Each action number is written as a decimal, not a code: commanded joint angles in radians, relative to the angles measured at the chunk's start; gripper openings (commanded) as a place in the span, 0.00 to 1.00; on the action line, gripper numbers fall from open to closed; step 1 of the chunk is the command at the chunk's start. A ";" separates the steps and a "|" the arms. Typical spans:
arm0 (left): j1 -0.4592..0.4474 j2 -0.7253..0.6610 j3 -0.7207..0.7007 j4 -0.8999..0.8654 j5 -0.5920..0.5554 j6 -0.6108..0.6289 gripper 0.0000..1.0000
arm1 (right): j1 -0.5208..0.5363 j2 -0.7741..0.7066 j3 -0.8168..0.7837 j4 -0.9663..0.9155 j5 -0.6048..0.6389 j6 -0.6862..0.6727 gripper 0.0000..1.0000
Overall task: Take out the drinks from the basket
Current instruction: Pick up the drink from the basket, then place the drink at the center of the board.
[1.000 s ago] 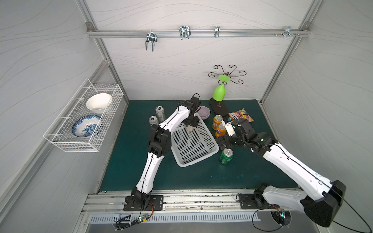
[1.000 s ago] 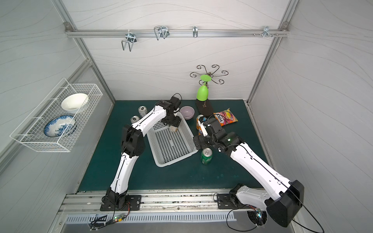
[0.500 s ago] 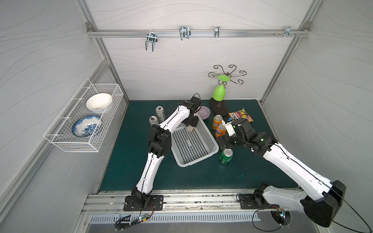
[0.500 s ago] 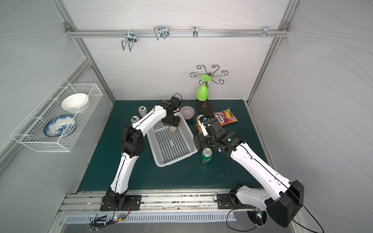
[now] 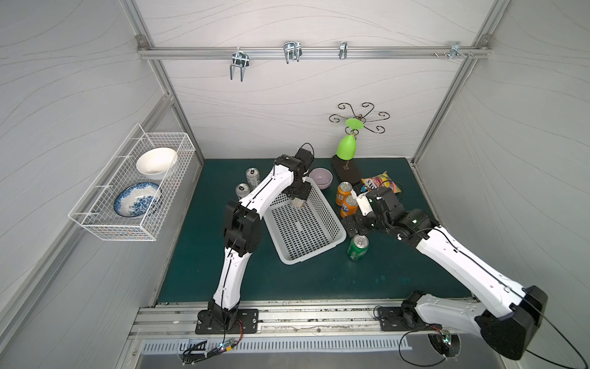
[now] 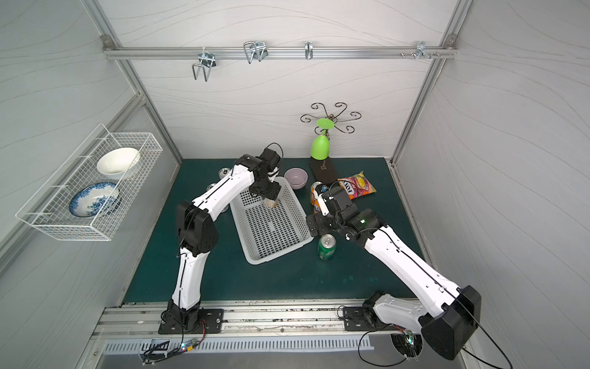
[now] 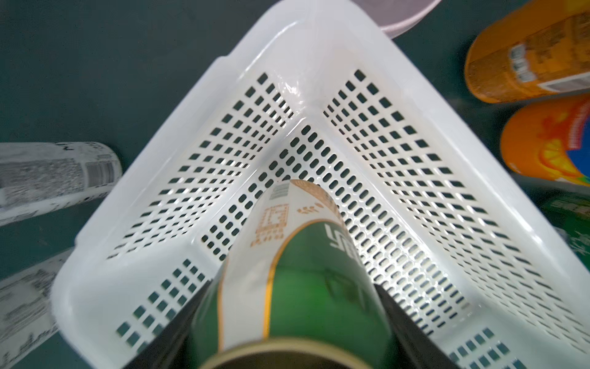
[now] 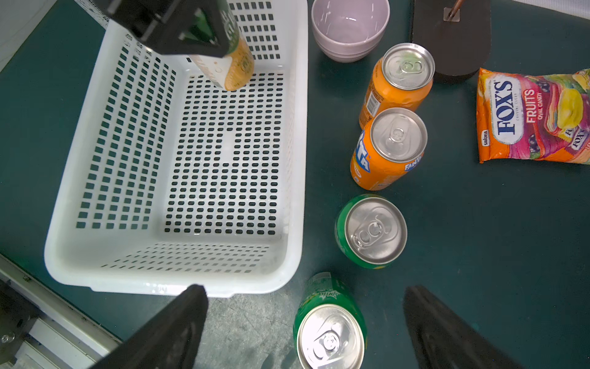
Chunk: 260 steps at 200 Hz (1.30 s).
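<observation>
Six of the seven drinks were found outside the basket (image 5: 316, 251), standing upright on the green mat. To the right of it, two orange cans (image 8: 397, 83) (image 8: 388, 148) were set close together toward the far side. Two green cans (image 8: 372, 231) (image 8: 330, 332) were placed nearer, just beside the basket's right wall. To the left of the basket, toward the far side, two slim silver-white cans (image 5: 252, 176) (image 5: 242, 190) were seen in a top view.

Only the cream-and-green can (image 7: 287, 230) was left inside, at the far end of the basket near its corner. The left gripper (image 7: 292, 287) was clamped on this can, one dark finger pressed against each side of it. The can was tilted in the right wrist view. Whether its base was touching the perforated floor or had been raised clear of it could not be told from these views.

The right gripper (image 8: 305, 290) was held with its jaws wide apart and nothing between them, above the nearer green can and off the basket's near right corner.

The rest of the basket floor was bare. The task was therefore judged to be nearly done. What was left, by this reading, was for the last can to be lifted over the rim, set down on the mat beside the others and let go.
</observation>
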 commanded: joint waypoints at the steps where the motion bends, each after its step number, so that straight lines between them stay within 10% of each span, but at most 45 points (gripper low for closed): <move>1: -0.004 -0.124 -0.007 0.009 -0.001 0.011 0.57 | -0.005 -0.028 -0.007 -0.001 -0.006 0.000 0.99; 105: 0.012 -0.544 -0.264 -0.033 -0.149 -0.020 0.58 | -0.005 -0.062 -0.043 -0.002 -0.002 0.006 0.99; 180: 0.181 -0.789 -0.607 0.072 -0.078 -0.076 0.58 | -0.005 -0.095 -0.061 -0.007 -0.009 0.005 0.99; 260: 0.282 -0.787 -0.901 0.314 -0.095 -0.156 0.57 | -0.005 -0.099 -0.058 -0.019 -0.011 -0.004 0.99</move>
